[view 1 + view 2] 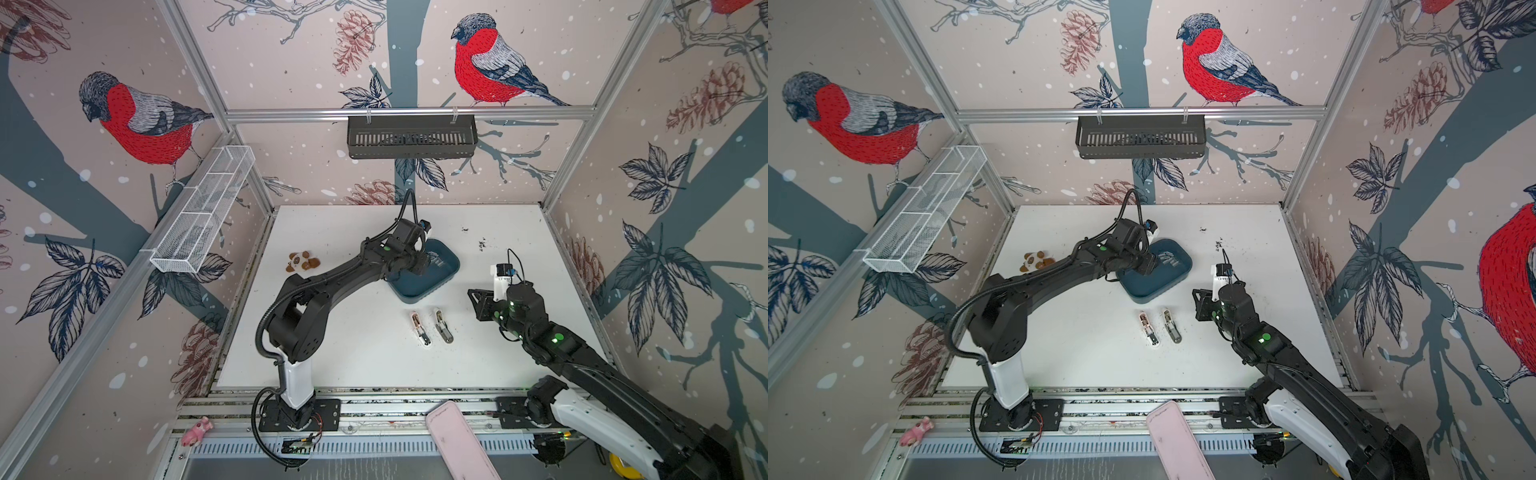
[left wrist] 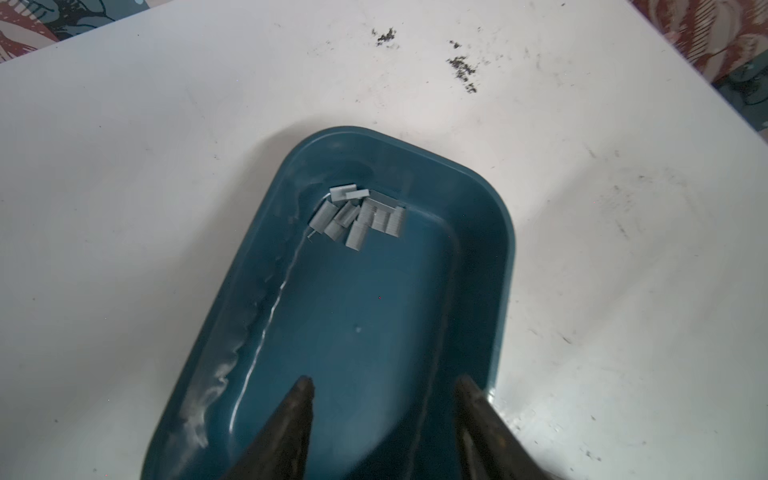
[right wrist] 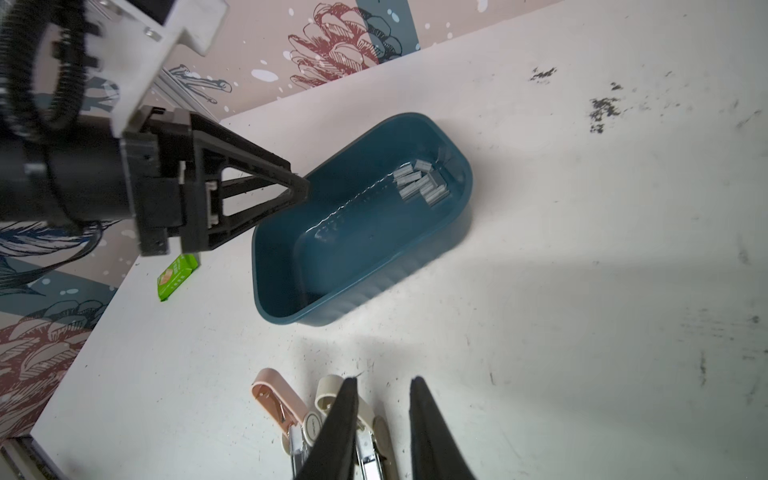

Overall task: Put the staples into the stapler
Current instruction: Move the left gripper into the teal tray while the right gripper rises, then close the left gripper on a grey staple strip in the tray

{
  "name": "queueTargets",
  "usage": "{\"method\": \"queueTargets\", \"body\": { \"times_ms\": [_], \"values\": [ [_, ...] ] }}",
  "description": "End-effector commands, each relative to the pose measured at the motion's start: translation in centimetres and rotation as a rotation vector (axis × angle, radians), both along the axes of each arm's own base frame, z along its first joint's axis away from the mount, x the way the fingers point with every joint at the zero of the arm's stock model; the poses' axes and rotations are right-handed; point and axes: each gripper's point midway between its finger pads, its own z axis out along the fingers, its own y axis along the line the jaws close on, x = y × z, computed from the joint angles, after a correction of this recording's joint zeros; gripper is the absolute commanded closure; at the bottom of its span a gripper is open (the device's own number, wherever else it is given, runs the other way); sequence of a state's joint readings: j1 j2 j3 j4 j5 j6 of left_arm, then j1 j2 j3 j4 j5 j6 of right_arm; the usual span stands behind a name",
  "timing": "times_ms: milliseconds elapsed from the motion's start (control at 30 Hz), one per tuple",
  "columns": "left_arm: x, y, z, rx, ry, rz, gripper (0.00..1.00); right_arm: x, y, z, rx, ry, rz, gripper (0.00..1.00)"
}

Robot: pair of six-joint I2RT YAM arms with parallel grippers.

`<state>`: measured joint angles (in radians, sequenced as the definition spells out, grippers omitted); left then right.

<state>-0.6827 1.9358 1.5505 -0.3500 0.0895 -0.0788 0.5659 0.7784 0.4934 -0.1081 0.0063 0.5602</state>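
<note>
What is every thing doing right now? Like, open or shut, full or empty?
staples: loose pile at one end of the blue tray.
blue tray: on the table, only staples inside.
pink stapler: flipped open, lying on the table.
cream stapler: flipped open, lying beside the pink one.
left gripper: open over the tray, empty.
right gripper: slightly open near the staplers, empty.
</note>
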Motion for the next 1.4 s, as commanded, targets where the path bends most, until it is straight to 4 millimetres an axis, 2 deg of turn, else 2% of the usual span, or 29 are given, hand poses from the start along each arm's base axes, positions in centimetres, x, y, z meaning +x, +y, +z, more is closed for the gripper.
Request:
{"method": "queueTargets", "body": {
  "times_ms": [0,167,267,433,567,867,1100,1367],
  "values": [
    [1.0,0.2,-2.6,0.107,0.046,-0.032,0.5,0.0,0.0,0.3,-0.01,-0.002,0.035,0.76],
    [3.5,-1.6,-5.6,0.1,0.094,-0.033,0.61,0.9,-0.7,0.3,-0.026,0.013,0.008,0.76],
    [4.6,-2.2,-6.8,0.117,0.104,-0.028,0.63,1.3,-0.8,0.2,-0.027,0.023,-0.001,0.76],
    [5.0,-3.5,-8.3,0.082,0.135,-0.059,0.69,1.6,-0.9,-0.1,-0.026,0.038,-0.015,0.76],
    [5.1,-3.6,-9.5,0.086,0.157,-0.054,0.71,1.6,-0.9,-0.4,-0.025,0.046,-0.012,0.76],
    [5.2,-3.8,-10.6,0.081,0.169,-0.047,0.78,1.4,-1.3,-0.3,-0.031,0.042,-0.019,0.76],
    [5.4,-3.7,-11.1,0.09,0.171,-0.044,0.79,1.3,-1.5,-0.5,-0.029,0.047,-0.024,0.76],
    [5.6,-3.8,-11.2,0.091,0.176,-0.047,0.84,1.4,-1.6,-0.4,-0.027,0.048,-0.029,0.77]
  ]
}}
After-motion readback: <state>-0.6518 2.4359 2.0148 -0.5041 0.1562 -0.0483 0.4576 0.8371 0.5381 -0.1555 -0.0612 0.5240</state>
